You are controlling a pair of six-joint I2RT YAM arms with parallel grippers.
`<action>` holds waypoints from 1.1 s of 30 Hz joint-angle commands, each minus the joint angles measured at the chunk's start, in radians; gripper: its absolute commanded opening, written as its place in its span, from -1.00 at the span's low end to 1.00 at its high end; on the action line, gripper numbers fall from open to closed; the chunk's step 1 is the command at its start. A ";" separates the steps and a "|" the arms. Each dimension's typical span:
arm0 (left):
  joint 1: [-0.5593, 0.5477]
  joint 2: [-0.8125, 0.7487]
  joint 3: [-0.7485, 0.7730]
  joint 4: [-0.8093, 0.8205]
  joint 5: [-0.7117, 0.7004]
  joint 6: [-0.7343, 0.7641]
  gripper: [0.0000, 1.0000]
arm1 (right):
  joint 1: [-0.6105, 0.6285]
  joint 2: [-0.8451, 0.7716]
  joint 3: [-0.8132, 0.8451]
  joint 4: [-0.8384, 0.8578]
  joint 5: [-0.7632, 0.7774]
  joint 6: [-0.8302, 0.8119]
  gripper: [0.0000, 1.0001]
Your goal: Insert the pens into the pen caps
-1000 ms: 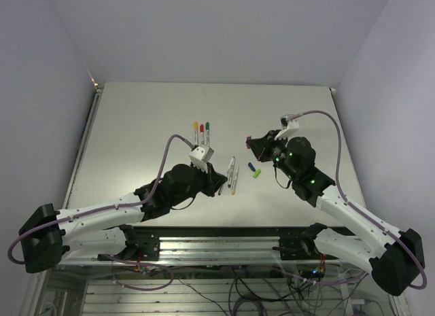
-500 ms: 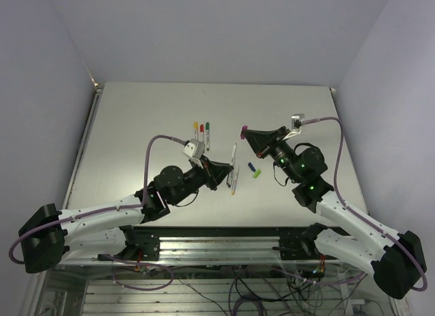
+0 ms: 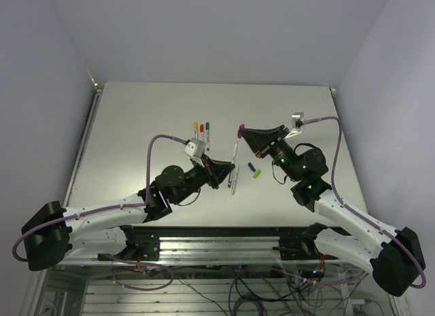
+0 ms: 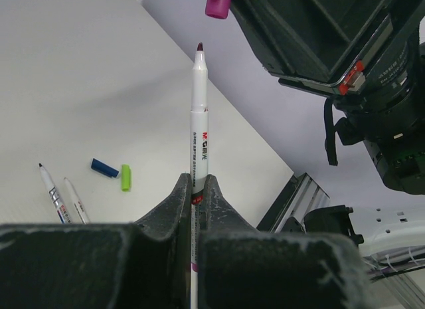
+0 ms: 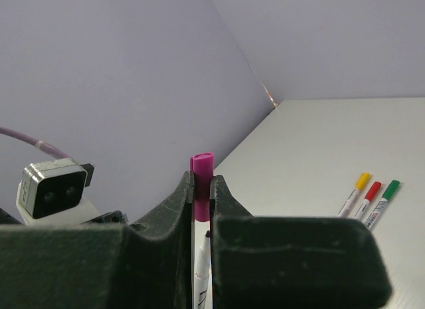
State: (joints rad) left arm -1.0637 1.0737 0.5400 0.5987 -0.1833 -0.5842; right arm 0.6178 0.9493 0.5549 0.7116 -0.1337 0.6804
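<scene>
Over pen-strewn table (image 3: 136,112), left end effector (image 4: 197,184) clamps pen (image 4: 199,116), right end effector (image 5: 202,184) magenta cap (image 5: 202,163)

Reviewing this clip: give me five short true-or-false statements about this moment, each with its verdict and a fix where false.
1. The left tool is shut on a pen. True.
2. The right tool is open and empty. False: it is shut on the magenta cap.
3. The pen's tip sits inside the magenta cap. False: in the left wrist view the tip stops short of the cap, with a gap between them.
4. Three capped pens lie side by side on the table. True.
5. The blue cap and the light green cap lie on the table. True.
</scene>
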 commanded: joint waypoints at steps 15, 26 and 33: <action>-0.003 -0.008 0.012 0.050 -0.015 0.016 -0.86 | 0.013 0.008 -0.002 -0.007 -0.025 0.008 -1.00; -0.003 -0.010 0.009 0.054 -0.013 0.018 -0.86 | 0.021 0.013 -0.002 -0.016 -0.018 -0.004 -1.00; -0.003 -0.017 0.006 0.049 -0.022 0.021 -0.86 | 0.024 0.005 0.001 -0.036 -0.014 -0.010 -1.00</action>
State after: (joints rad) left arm -1.0637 1.0733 0.5400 0.6018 -0.1902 -0.5793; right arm 0.6308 0.9646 0.5549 0.6777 -0.1490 0.6865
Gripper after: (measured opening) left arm 0.102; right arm 0.043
